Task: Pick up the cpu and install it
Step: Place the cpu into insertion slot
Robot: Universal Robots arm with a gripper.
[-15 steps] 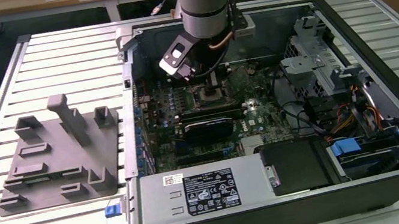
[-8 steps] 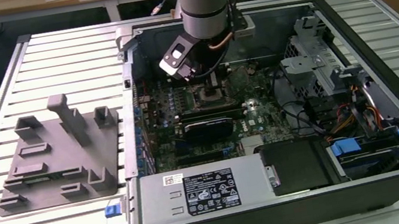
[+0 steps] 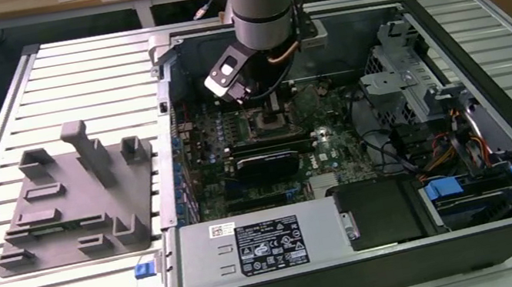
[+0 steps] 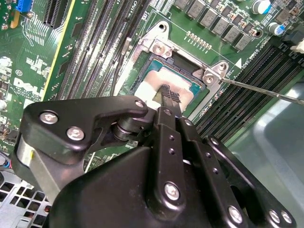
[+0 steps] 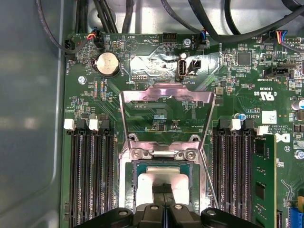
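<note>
The cpu (image 4: 154,80) lies flat in the motherboard socket (image 4: 159,47), its silver top showing inside the metal frame; the first wrist view shows the cpu (image 5: 145,184) too. My gripper (image 4: 170,95) stands straight over the chip's middle, its two black fingers pressed together with only a thin seam between them in the first wrist view, where the gripper (image 5: 164,189) tips sit at or just above the silver top. In the exterior view the gripper (image 3: 267,104) reaches down into the open computer case above the socket (image 3: 271,119).
The socket's load plate (image 5: 166,111) is swung open and its thin lever (image 4: 259,89) sticks out sideways. Memory slots (image 5: 88,171) flank the socket. Case walls (image 3: 175,126), a drive cage (image 3: 412,78) and cables surround the board. A grey fixture block (image 3: 78,197) sits on the table at the exterior view's left.
</note>
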